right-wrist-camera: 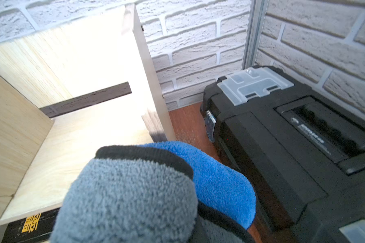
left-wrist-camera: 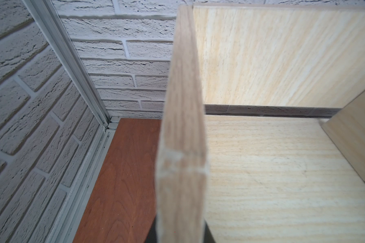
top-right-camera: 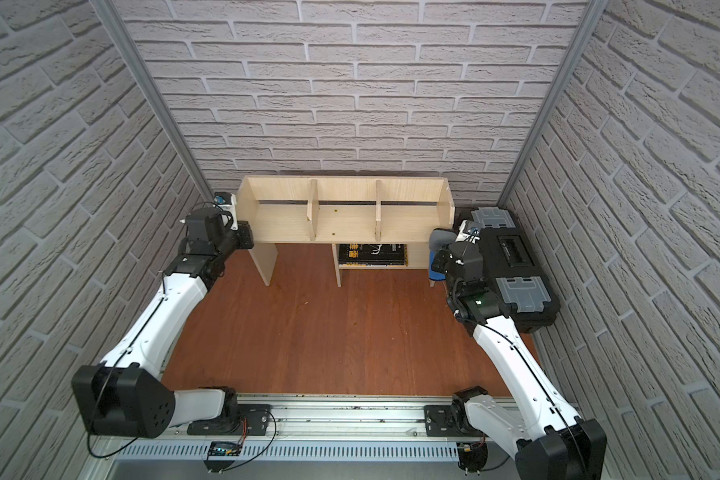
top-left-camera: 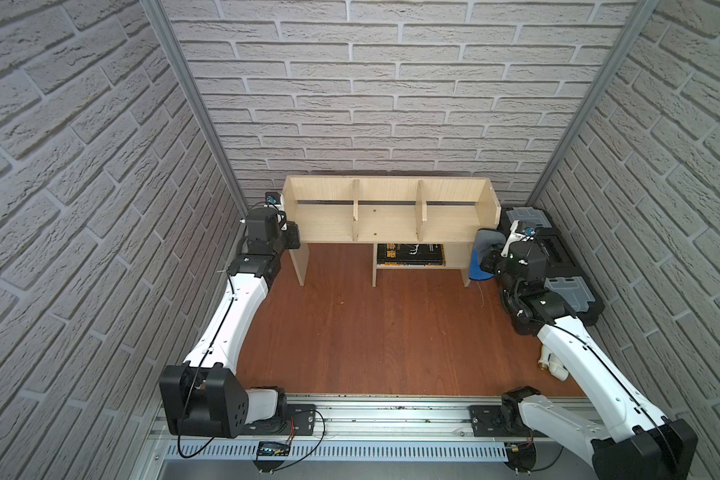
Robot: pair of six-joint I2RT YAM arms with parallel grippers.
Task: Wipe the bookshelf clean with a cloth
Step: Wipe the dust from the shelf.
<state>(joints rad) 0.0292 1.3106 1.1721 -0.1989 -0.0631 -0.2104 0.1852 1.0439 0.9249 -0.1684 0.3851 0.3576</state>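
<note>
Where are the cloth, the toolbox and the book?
cloth (right-wrist-camera: 124,199), right wrist view, grey fuzzy side.
toolbox (right-wrist-camera: 272,147), right wrist view, black lid.
book (top-left-camera: 410,254), a top view, dark cover.

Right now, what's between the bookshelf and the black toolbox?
The cloth, in both top views; beyond it, bare floor, in the right wrist view.

The left arm (top-left-camera: 233,320) and right arm (top-left-camera: 578,357) share one build: glossy white tapered shells between boxy matte-black joint housings. A thin black cable runs along each white link. The left shoulder housing (top-left-camera: 208,405) has small round holes. The left hand (top-left-camera: 292,235) is a black block. White wrist brackets carry a blue-fronted camera (top-left-camera: 272,198). The black base plate (top-left-camera: 299,417) shows screws and red-black wires.
</note>
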